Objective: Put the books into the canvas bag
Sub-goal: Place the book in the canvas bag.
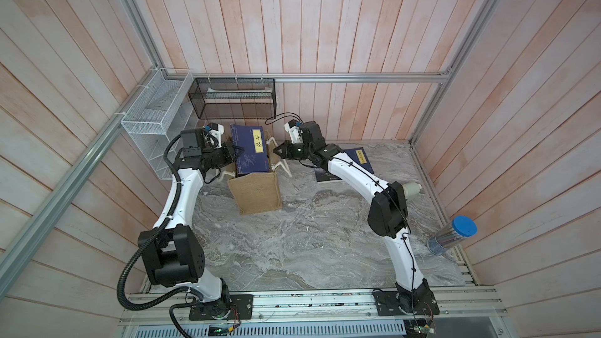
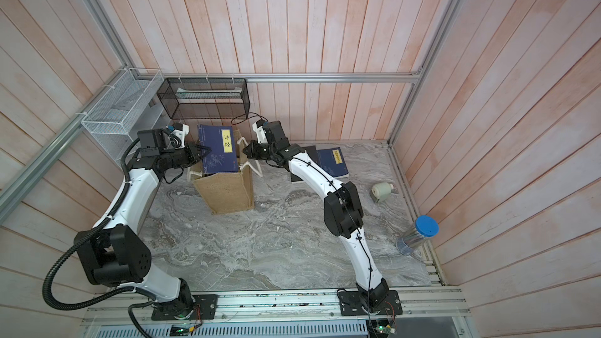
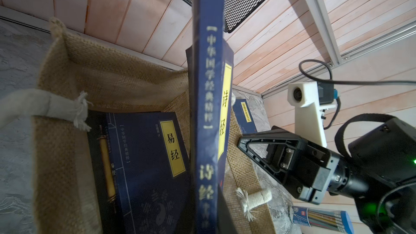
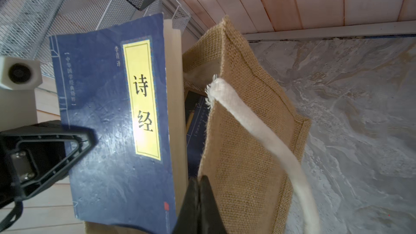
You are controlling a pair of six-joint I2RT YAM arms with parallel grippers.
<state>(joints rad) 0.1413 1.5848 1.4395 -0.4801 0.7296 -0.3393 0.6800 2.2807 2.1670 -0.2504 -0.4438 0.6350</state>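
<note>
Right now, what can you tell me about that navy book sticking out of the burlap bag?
The navy paperback book with a yellow title label stands roughly upright, its lower end in the mouth of the tan woven canvas bag, cover scuffed, page edges cream. The left end effector clamps its spine side.

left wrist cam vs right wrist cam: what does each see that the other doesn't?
Left wrist only: the spine of the held navy paperback with the yellow title label, the labelled cover of a second navy book inside the tan woven canvas bag, a clear pencil tube.
Right wrist only: the paperback's page edge, the left gripper clamping its cover, the white wire basket.
Both: paperback, bag, white rope handle, black mesh basket, shut right gripper.
</note>
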